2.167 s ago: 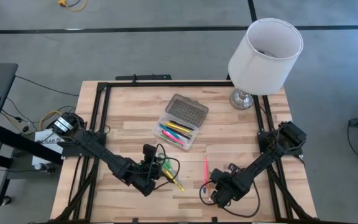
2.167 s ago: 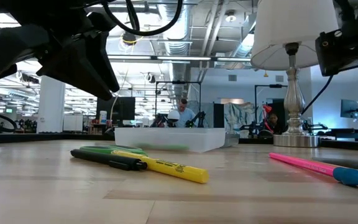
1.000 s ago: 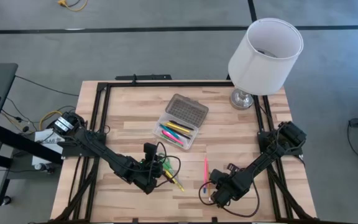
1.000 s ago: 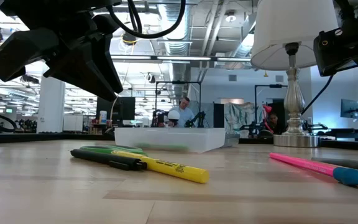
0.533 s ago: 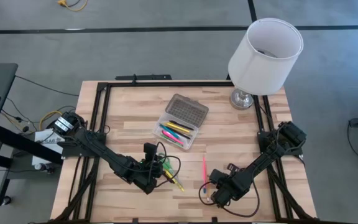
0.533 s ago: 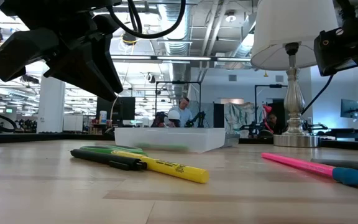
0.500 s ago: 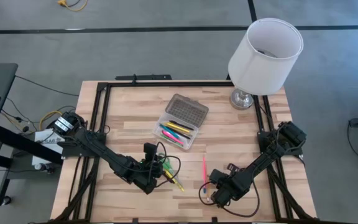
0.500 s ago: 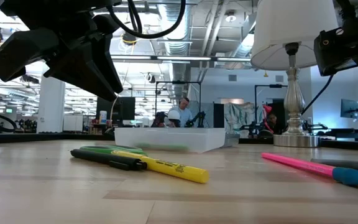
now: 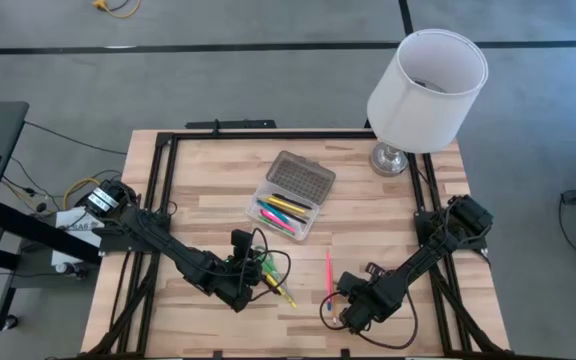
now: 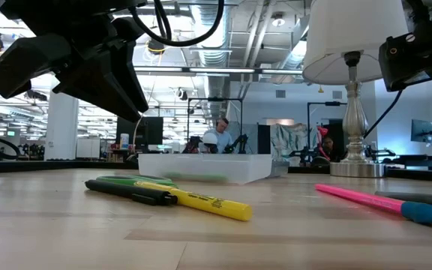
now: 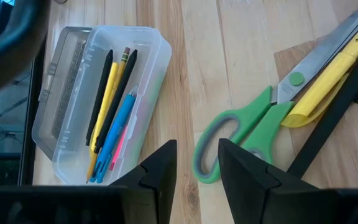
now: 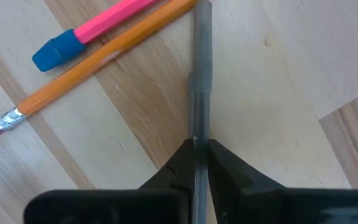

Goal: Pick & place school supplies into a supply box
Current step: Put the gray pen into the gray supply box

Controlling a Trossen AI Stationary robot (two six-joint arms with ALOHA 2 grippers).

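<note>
The supply box (image 9: 290, 197) stands open mid-table, with several pens and pencils in its clear tray (image 11: 104, 106). Green-handled scissors (image 11: 244, 127), a yellow marker (image 11: 322, 87) and a black marker (image 11: 334, 118) lie together on the wood at front left. My left gripper (image 11: 197, 167) hovers open over the scissors' handles. At front right lie a pink pen (image 9: 329, 272) with a blue cap (image 12: 53, 53), an orange pencil (image 12: 98, 62) and a grey pen (image 12: 201, 74). My right gripper (image 12: 199, 163) is shut on the grey pen. My right gripper pinches the grey pen's near end (image 12: 197, 138) between its two fingers. The pen runs straight out ahead of the fingers toward the table's left. It lies low by the wood, beside the orange pencil; whether it is lifted clear cannot be told.
A lamp with a white shade (image 9: 428, 88) stands on its metal base (image 9: 390, 158) at the far right corner. A black frame (image 9: 168, 150) edges the table. Bare wood lies between the two groups of supplies and in front of the box.
The pink pen's far end has slid a little toward the table's left, while its blue-capped end has stayed by my right gripper. My left arm has kept still.
</note>
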